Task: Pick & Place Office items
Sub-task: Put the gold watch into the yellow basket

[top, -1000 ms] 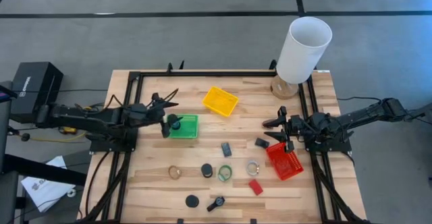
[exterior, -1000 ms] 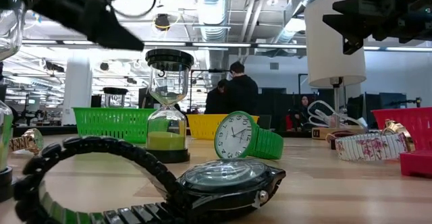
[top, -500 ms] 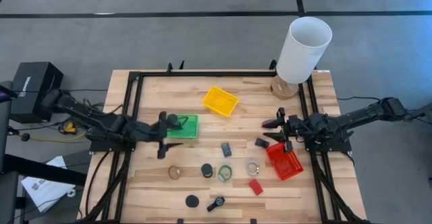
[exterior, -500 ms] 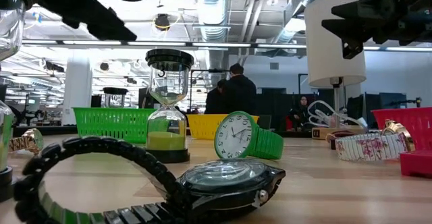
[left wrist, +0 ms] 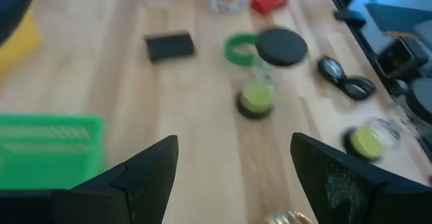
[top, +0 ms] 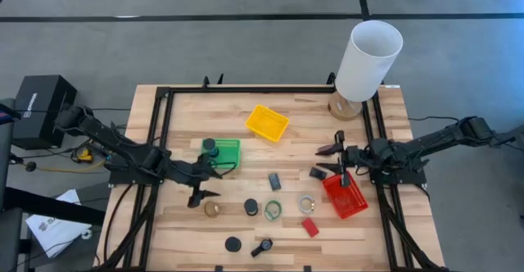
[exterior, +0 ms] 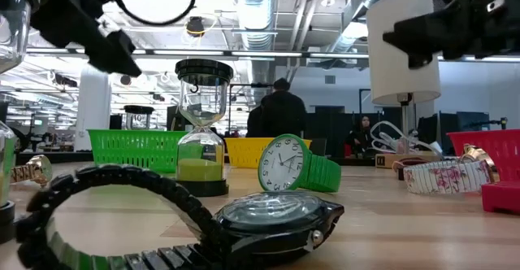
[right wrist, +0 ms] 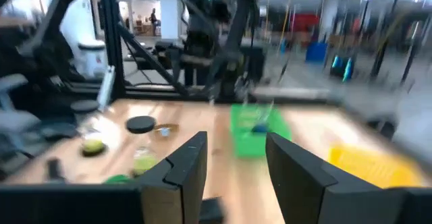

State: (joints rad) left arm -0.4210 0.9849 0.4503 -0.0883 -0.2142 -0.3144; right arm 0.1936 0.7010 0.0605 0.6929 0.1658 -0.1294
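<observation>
Now the left gripper point(top: 201, 192) hangs low over the tabletop point(top: 246, 149) just near of the green tray point(top: 222, 153), its jaws spread wide with nothing between them, right beside the gold watch point(top: 212, 209). From the left wrist, the two dark fingers point(left wrist: 138, 173) frame bare wood, with a green-sand hourglass point(left wrist: 260, 82) standing upright beyond them. Another hourglass point(top: 210, 147) stands at the left edge of the green tray. The remaining office items lie spread across the near half: a dark block point(top: 274, 180), a green watch point(top: 273, 210), a pale patterned watch point(top: 306, 203), a red block point(top: 310, 227), a black round piece point(top: 233, 243) and a black watch point(top: 262, 247). The right gripper point(top: 340, 161) hovers at the far-left corner of the red tray point(top: 345, 196), its jaws partly apart and empty, just right of another small dark block point(top: 317, 174). A yellow tray point(top: 267, 123) sits farther back, and a tall white cylinder point(top: 368, 59) stands at the far right corner. People show in the room behind, in the low view point(exterior: 280, 111).
</observation>
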